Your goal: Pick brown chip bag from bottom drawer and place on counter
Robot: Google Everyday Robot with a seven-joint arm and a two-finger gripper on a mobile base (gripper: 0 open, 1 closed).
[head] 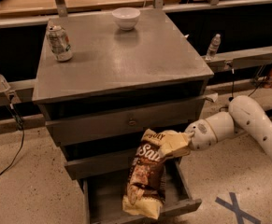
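The brown chip bag (147, 174) hangs upright in front of the drawers, its top level with the middle drawer and its bottom end over the open bottom drawer (184, 204). My gripper (178, 143) comes in from the right and is shut on the bag's pale-yellow top corner; the bag covers the fingertips. The counter (121, 55) is the grey top of the cabinet, well above the gripper and the bag.
A silver soda can (60, 42) stands at the counter's left rear and a white bowl (126, 17) at its back middle. The two upper drawers (126, 121) are slightly ajar. A water bottle (212, 45) stands on the right rail. Blue tape marks the floor (236, 208).
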